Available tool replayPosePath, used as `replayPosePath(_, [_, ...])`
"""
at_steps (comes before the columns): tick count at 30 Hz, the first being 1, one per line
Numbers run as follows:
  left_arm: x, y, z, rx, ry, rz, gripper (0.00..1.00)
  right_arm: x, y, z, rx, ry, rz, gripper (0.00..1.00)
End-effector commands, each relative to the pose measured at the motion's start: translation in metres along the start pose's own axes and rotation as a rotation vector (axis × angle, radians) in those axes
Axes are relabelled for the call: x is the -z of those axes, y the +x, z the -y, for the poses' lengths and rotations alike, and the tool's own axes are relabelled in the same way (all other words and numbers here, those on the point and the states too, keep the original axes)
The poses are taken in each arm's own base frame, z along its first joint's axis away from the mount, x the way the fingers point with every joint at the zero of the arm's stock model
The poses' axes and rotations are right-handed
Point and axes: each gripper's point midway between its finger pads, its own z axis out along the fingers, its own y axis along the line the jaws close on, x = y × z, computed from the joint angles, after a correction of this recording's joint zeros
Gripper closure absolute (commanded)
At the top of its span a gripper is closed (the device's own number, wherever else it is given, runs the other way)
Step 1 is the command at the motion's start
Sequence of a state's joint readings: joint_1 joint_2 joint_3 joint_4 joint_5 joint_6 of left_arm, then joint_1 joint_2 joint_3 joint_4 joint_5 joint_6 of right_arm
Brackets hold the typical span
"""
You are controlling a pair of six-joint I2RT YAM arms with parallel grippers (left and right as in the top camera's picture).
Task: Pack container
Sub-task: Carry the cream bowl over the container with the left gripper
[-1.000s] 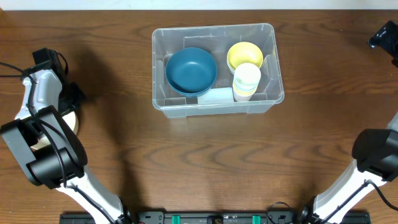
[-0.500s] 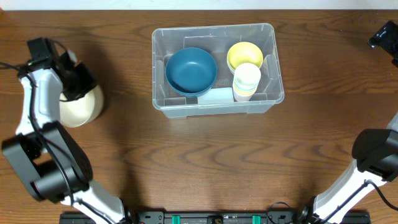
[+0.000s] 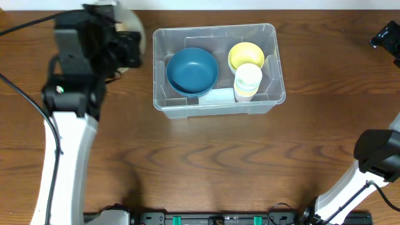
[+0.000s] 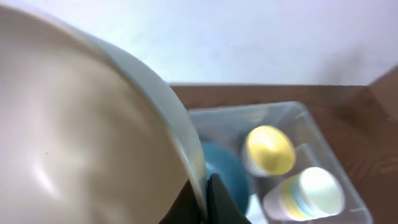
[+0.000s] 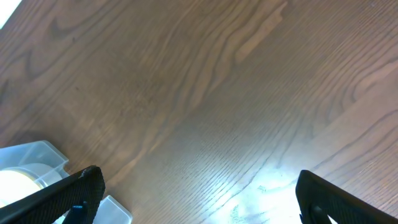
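The clear plastic container (image 3: 272,94) stands at the table's back centre. It holds a blue bowl (image 3: 192,70), a yellow bowl (image 3: 245,54) and a stack of pale cups (image 3: 247,80). My left gripper (image 3: 128,50) is raised just left of the container and is shut on the rim of a cream bowl (image 3: 128,24). In the left wrist view the cream bowl (image 4: 81,130) fills the left side, my fingers (image 4: 202,202) pinch its rim, and the container (image 4: 348,180) lies below. My right gripper (image 5: 193,199) is open over bare table at the far right.
The brown wooden table (image 3: 219,162) spreads in front of the container. A container corner (image 5: 34,158) shows in the right wrist view. The right arm (image 3: 387,37) sits at the table's back right edge.
My left gripper has lifted the cream bowl from the table's left side and carried it up and right, to just beside the container. The right arm has not moved.
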State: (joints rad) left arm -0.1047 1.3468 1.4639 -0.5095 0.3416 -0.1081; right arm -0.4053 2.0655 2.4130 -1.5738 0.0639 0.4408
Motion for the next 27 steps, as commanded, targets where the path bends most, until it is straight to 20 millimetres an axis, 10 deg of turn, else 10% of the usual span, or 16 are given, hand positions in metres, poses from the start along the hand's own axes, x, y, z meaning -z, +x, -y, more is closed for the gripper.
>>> replayPosePath(1, [0.008,-0.013,0.027,-0.153,-0.087,0.081,0.94,0.008,-0.004,0.003,-0.022,-0.002,0.024,0.01])
replayPosePath(10, [-0.034,0.014,0.113,-0.445,-0.128,0.090,0.94,0.008,-0.004,0.003,-0.023,-0.001,0.024,0.01])
replayPosePath(27, [-0.136,0.139,0.099,-0.472,-0.114,-0.301,0.94,0.008,-0.004,0.003,-0.024,-0.001,0.024,0.01])
